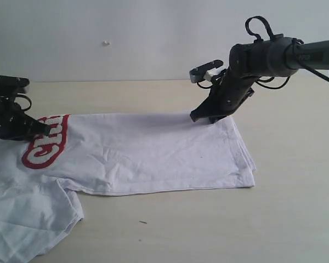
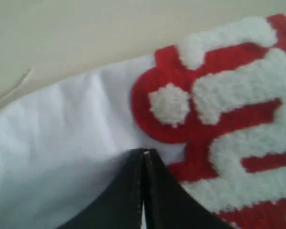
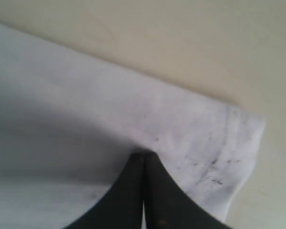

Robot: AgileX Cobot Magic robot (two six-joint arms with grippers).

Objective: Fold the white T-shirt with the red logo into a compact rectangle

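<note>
Plainly, the left gripper (image 2: 144, 153) has its jaws pressed together, tips set on the far edge of the white T-shirt (image 1: 153, 156) just where the red logo (image 1: 46, 143) begins. It seems to nip a little cloth, though the pinch itself is hidden. The right gripper (image 3: 144, 153) is closed the same way on the same far edge, close to the hem (image 1: 245, 161) at the right end, and the fabric creases toward its tips.

Two holds spaced along one long edge suggest, I judge, that this edge is meant to be pulled along the table to the right while staying at the far side.

The shirt lies flat on the table (image 1: 296, 213), stretched from left to right, with the logo at the far left. A sleeve (image 1: 27, 219) sprawls at the near left and runs out of view. That loose, wrinkled sleeve is what most stands in the way of a neat rectangle. The thick logo patch may also bend less readily than the plain cloth. Otherwise only a small dark speck (image 1: 143, 222) lies on the near tabletop.
</note>
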